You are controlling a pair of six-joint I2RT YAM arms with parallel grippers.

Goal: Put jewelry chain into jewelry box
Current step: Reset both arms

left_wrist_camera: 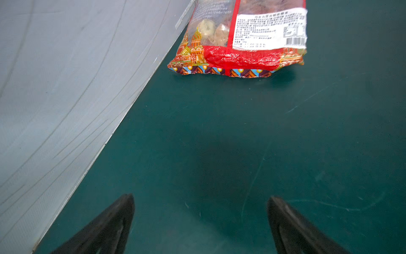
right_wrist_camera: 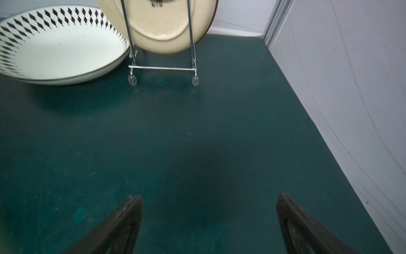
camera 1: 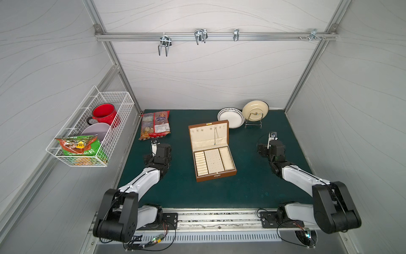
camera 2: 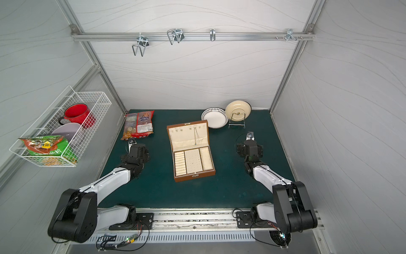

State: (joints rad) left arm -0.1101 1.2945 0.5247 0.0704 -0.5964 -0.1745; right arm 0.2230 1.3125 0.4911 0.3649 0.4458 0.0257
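Note:
The jewelry box (camera 1: 216,176) (camera 2: 194,176) stands open in the middle of the green mat, its cream lid propped up at the back. The jewelry chain (camera 1: 216,135) (camera 2: 195,136), thin and silvery, hangs down the inside of the lid from a small hook. My left gripper (camera 1: 154,142) (left_wrist_camera: 201,198) is well to the left of the box, open, with only mat between its fingers. Off to the box's right, my right gripper (camera 1: 272,136) (right_wrist_camera: 209,196) is also open and holds nothing. Both point toward the back of the table.
A red snack bag (camera 1: 156,124) (left_wrist_camera: 237,44) lies just ahead of the left gripper by the left wall. A patterned bowl (camera 1: 230,117) (right_wrist_camera: 59,50) and a cream plate on a wire stand (camera 1: 255,108) (right_wrist_camera: 164,28) sit at the back right. A wire basket (camera 1: 113,92) hangs on the left wall.

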